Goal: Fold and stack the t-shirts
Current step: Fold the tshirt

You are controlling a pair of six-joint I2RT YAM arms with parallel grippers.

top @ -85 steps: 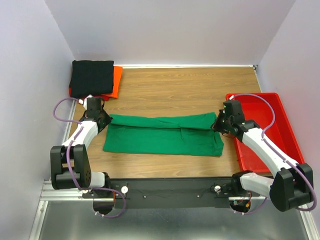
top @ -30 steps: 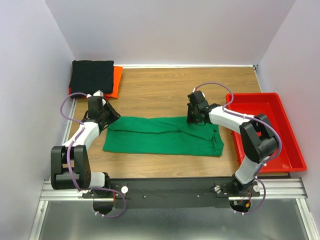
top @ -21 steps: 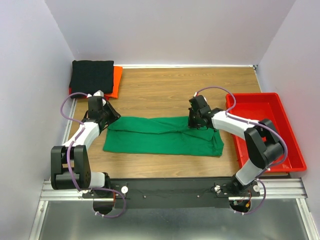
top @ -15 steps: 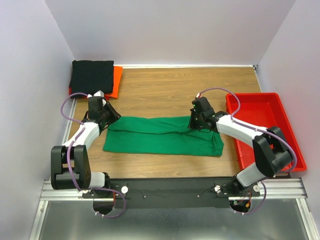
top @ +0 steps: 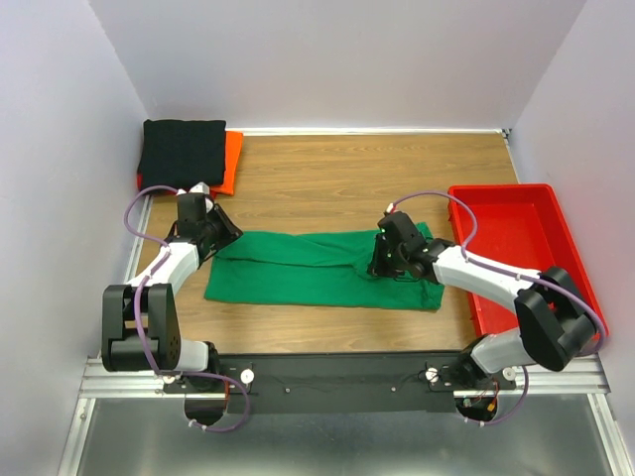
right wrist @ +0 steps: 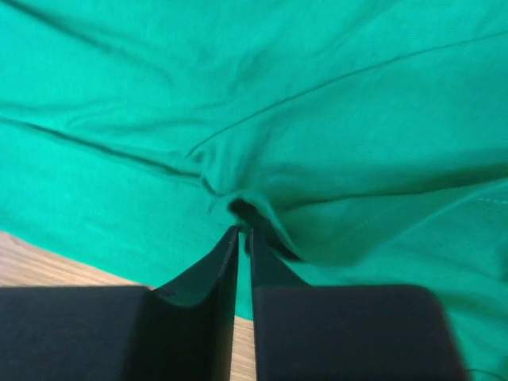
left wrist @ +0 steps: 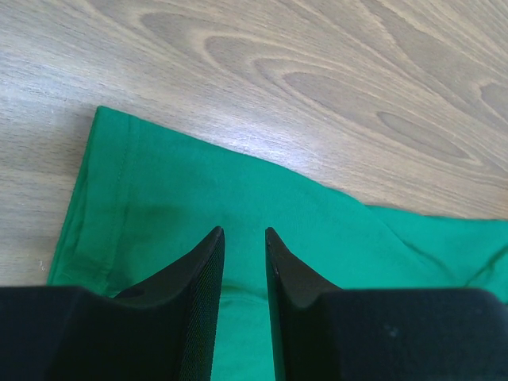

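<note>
Across the middle of the wooden table [top: 347,169] lies the green t-shirt [top: 308,273], folded into a long band. Over its far left corner the left gripper [left wrist: 244,232] has its fingers slightly apart. The right gripper [right wrist: 244,228], fingers almost together, pinches a puckered fold near the shirt's right end. The folded black t-shirt [top: 184,149] rests on the orange-red t-shirt [top: 231,159] in the far left corner.

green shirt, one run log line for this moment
green shirt: folded lengthwise | left gripper: open over left end | right gripper: pinching fold toward right end | black shirt: stacked on orange shirt
</note>
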